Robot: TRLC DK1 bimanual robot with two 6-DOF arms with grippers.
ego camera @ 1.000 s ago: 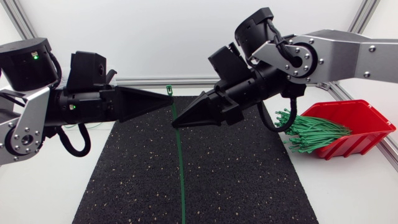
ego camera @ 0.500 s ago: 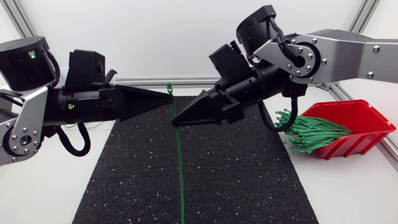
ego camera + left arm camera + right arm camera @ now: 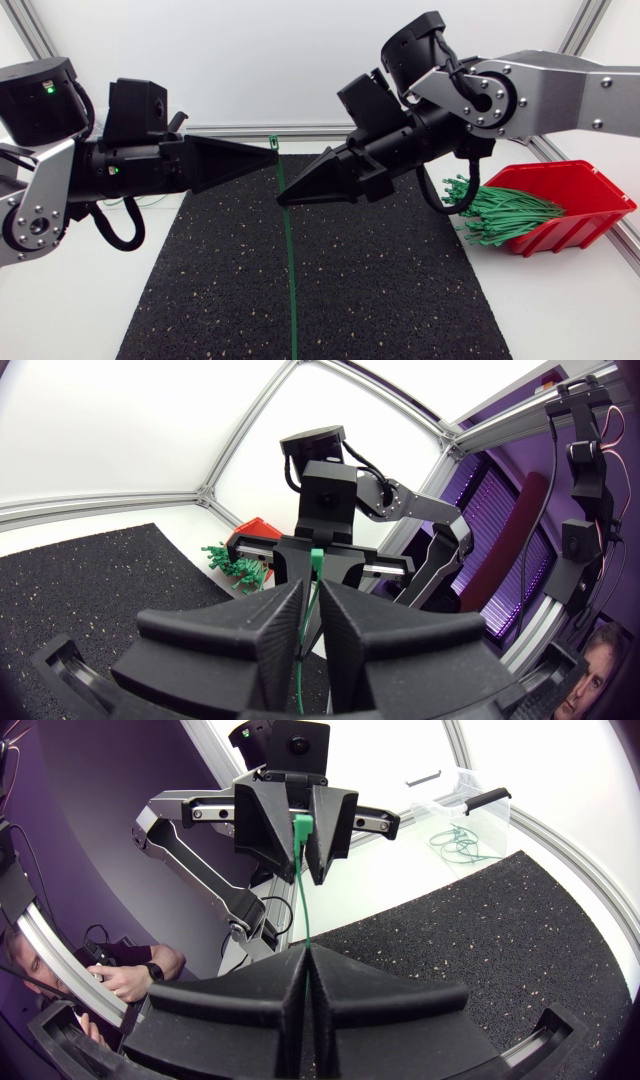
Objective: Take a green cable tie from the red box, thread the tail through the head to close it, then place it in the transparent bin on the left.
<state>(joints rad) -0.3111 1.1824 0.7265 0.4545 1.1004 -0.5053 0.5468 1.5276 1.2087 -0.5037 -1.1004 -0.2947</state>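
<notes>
No real shifts. My left arm [image 3: 60,170] has stayed in place in the head view, and the left hand [image 3: 272,157] has kept still with it. My right arm [image 3: 540,90] has stayed in place too. The right hand [image 3: 283,200] kept its height. The tie's head stayed put.

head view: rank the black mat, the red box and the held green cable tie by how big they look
1. black mat, largest by far
2. red box
3. held green cable tie: long but a thin line, so least area
</notes>
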